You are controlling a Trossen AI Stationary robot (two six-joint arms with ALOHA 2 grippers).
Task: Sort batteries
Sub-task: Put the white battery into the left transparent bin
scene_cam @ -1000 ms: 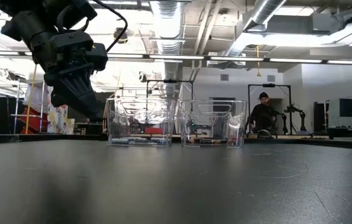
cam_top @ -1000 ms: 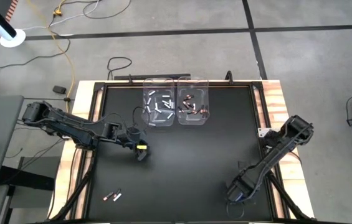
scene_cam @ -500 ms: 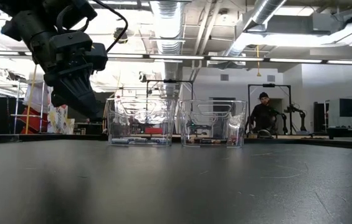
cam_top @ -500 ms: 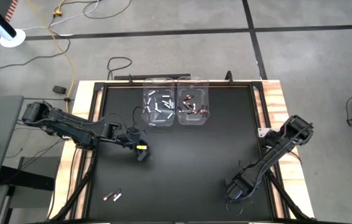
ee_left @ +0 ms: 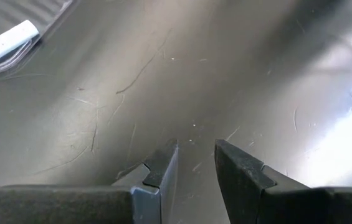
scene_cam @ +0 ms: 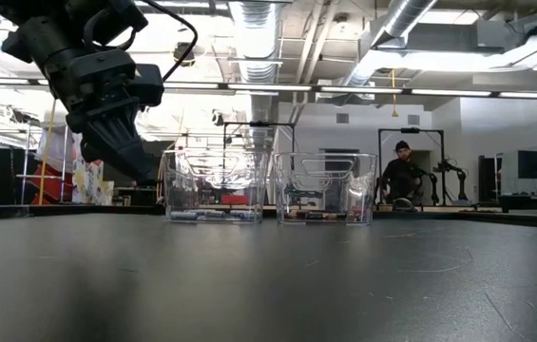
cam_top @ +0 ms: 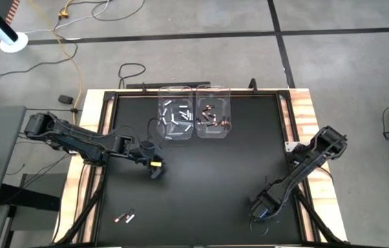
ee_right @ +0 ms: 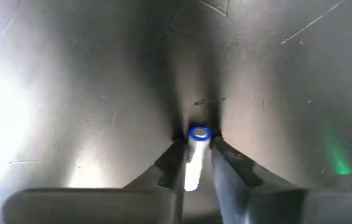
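Near the table's front right, my right gripper (cam_top: pixel 258 211) points down at the black table top and is shut on a white battery (ee_right: pixel 194 160) with a blue end. My left gripper (cam_top: pixel 155 171) hangs left of centre above the table, its fingers (ee_left: pixel 163 167) a little apart with nothing between them; the low view shows it (scene_cam: pixel 141 171) clear of the surface. Two clear bins stand side by side at the far edge. The left bin (cam_top: pixel 175 121) holds white batteries. The right bin (cam_top: pixel 213 121) holds reddish and dark ones. A few loose batteries (cam_top: pixel 124 218) lie at the near left. My right gripper pinches the white battery's long sides (ee_right: pixel 192 169) between its two fingers, coming from above and pointing steeply down. The battery runs along the gap between the fingers, with its blue end (ee_right: pixel 199 133) at the fingertips. Whether it rests on the table or is lifted does not show.
A corner of the left bin with a white battery (ee_left: pixel 4 42) shows in the left wrist view. Bare black table lies between the arms and before the bins. A person (scene_cam: pixel 401 176) is in the room far behind the table.
My right gripper has sunk a little toward the table at the front right, its arm folding slightly. My left arm and the bins have kept still.
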